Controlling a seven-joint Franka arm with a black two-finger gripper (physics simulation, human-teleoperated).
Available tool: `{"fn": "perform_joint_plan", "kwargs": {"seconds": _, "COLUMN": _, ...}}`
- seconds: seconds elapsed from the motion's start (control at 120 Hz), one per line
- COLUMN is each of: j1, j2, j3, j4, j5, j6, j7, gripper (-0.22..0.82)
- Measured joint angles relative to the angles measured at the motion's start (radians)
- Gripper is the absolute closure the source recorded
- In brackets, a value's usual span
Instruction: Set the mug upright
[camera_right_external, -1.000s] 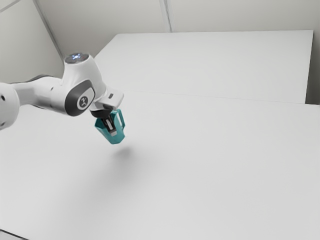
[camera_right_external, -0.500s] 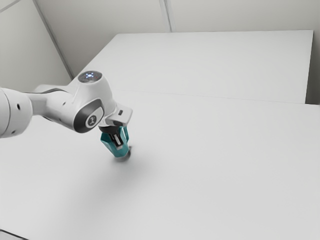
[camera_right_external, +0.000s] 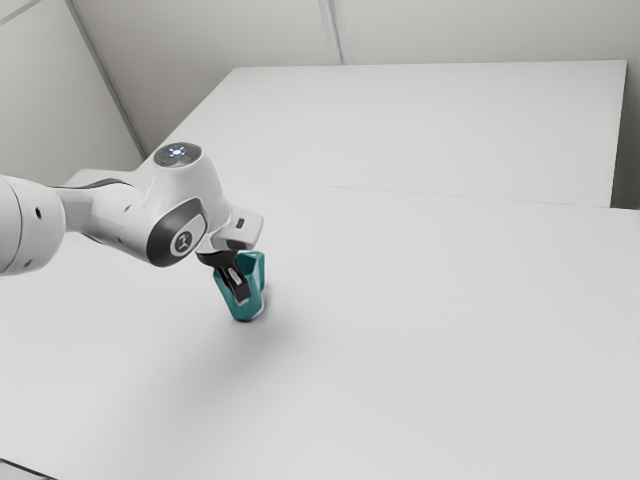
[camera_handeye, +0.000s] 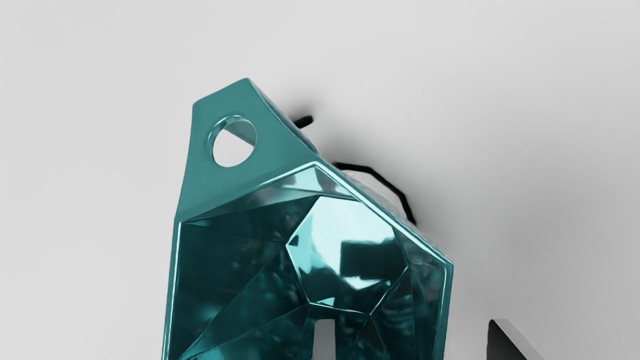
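Straddling mug (camera_handeye: 240, 280) wall, w/ jaws apart, inner base (camera_handeye: 350, 245) visible, wrist cam

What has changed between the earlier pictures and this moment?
The mug has come down from the air to the table and tilts less. The hand came down with it and has opened, letting go of it. The table stayed as it was.

One mug (camera_handeye: 225, 280) counted, with one handle (camera_handeye: 240, 102). One robot arm (camera_right_external: 105, 210) seen, one hand (camera_right_external: 240, 288) carried by it. Two fingers (camera_handeye: 325, 342) counted, one seen inside mug, one outside. One worktop (camera_right_external: 420, 350) counted, one more flat surface (camera_right_external: 430, 125) seen behind it. Two walls (camera_right_external: 480, 30) seen. Two black marks (camera_handeye: 370, 168) counted near mug.
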Motion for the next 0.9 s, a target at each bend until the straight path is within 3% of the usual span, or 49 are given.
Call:
{"fn": "perform_joint_plan", "kwargs": {"seconds": 0.175, "j1": 0.003, "j2": -0.003, "j3": 0.001, "j4": 0.002, "j5": 0.0, "j6": 0.001, "j7": -0.01, "gripper": 0.23}}
{"fn": "perform_joint_plan", "kwargs": {"seconds": 0.433, "j1": 0.002, "j2": -0.049, "j3": -0.001, "j4": 0.009, "j5": 0.0, "j6": -0.014, "j7": -0.019, "gripper": 0.16}}
{"fn": "perform_joint_plan", "kwargs": {"seconds": 0.6, "j1": -0.008, "j2": -0.111, "j3": -0.002, "j4": 0.057, "j5": -0.014, "j6": -0.109, "j7": -0.031, "gripper": 0.13}}
{"fn": "perform_joint_plan", "kwargs": {"seconds": 0.767, "j1": -0.048, "j2": -0.11, "j3": -0.003, "j4": 0.317, "j5": -0.025, "j6": -0.301, "j7": -0.054, "gripper": 0.1}}
{"fn": "perform_joint_plan", "kwargs": {"seconds": 0.9, "j1": -0.093, "j2": 0.063, "j3": 0.041, "j4": 0.728, "j5": -0.061, "j6": -0.523, "j7": -0.088, "gripper": 0.05}}
